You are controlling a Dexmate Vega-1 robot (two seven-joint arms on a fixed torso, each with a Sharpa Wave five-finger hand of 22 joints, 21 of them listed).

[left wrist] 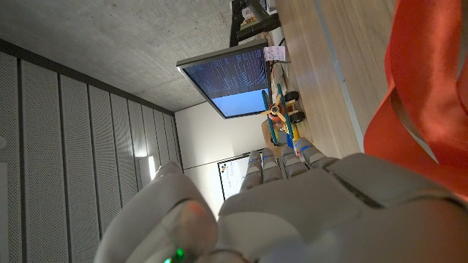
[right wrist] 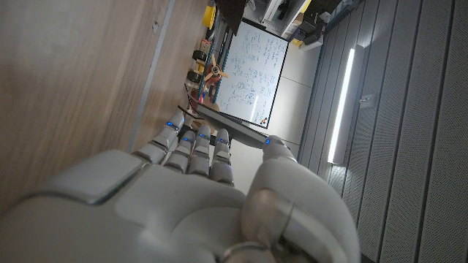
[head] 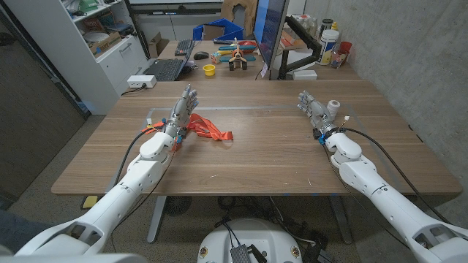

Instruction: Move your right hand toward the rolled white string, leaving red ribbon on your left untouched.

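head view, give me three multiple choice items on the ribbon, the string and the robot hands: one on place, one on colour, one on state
1. Where does the ribbon lie?
A. beside the left robot hand
B. beside the right robot hand
C. on the keyboard

2. What colour is the string?
A. blue
B. white
C. black

3. What is the right robot hand doing?
A. holding the string
B. holding the ribbon
C. holding nothing, fingers apart

Answers:
1 A: the red ribbon lies on the table just right of the left robot hand in the picture.
2 B: the small roll next to the right robot hand is white.
3 C: its fingers reach forward with nothing in them, and the roll stands at its side.
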